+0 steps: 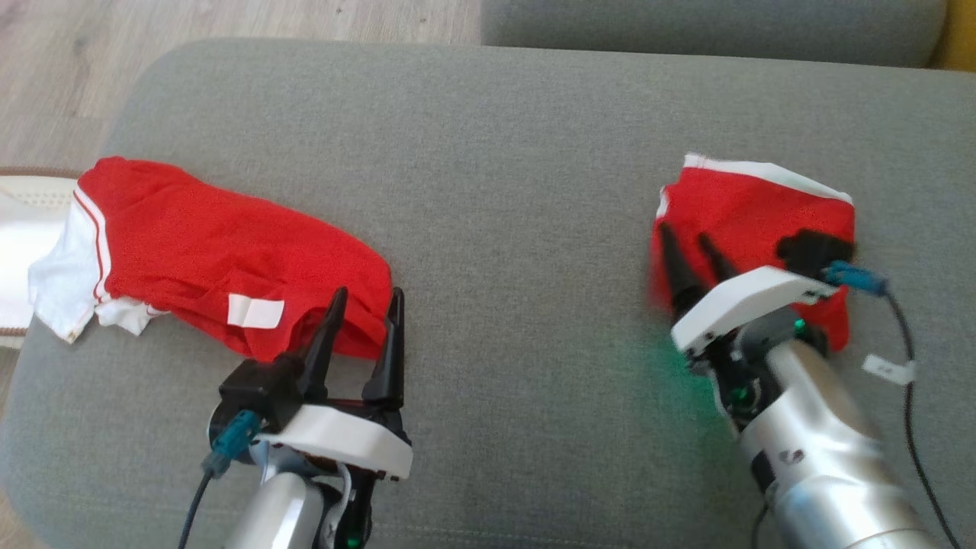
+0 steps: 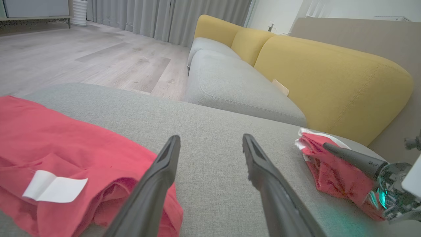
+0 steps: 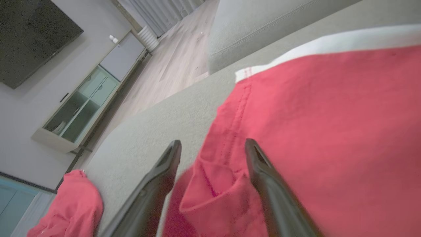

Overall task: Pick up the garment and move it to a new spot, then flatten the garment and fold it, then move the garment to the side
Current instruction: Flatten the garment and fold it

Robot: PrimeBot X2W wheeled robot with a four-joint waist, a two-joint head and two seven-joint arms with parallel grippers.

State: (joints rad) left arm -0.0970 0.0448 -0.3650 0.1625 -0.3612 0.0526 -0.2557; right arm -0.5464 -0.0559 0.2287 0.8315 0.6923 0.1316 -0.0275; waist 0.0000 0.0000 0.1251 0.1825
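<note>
Now your right gripper (image 1: 684, 233) stands spread, its fingers over the left part of the folded red garment (image 1: 751, 213) near the grey cushion's (image 1: 518, 152) right edge. Your left gripper (image 1: 368, 293) is spread too, at the end of the crumpled red garment (image 1: 213, 252) by the cushion's left edge.

Head camera looks steeply down on the sofa (image 1: 503, 137); the 2 wrist cameras skim low across it, sharing the right garment (image 2: 329, 179).
</note>
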